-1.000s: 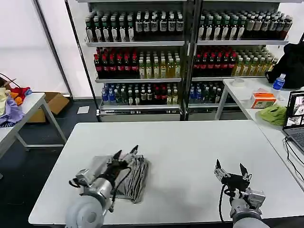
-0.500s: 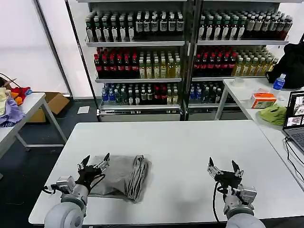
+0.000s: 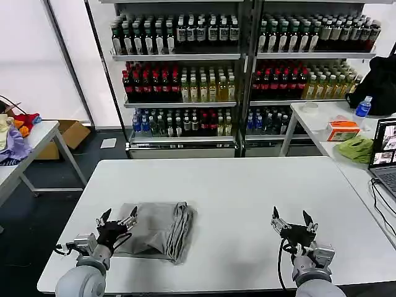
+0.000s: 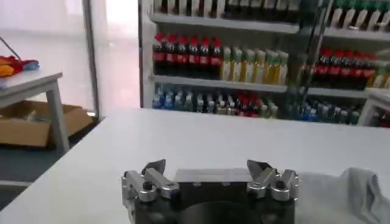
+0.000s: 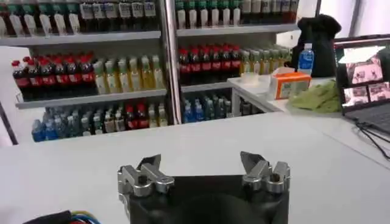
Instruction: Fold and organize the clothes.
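On the white table [image 3: 247, 185], left of centre, the grey clothes [image 3: 158, 228] lie partly folded. The left gripper [image 3: 116, 218], spread wide and empty, sits at its near-left edge; the right gripper [image 3: 290, 220] waits, spread wide, well apart. Folding appears incomplete.

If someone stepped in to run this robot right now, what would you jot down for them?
Left gripper: open, holding nothing, at the near-left edge of the partly folded grey clothes.
Right gripper: open, holding nothing, above bare white table on the near-right side.
Clothes: one partly folded bundle on the table's near-left part, layered edges facing right.
Done: the bundle looks only partly folded.
Left: finish the fold, check it is tidy and, if needed, square it up or move it to its final spot; I cannot tell how many garments are in it.
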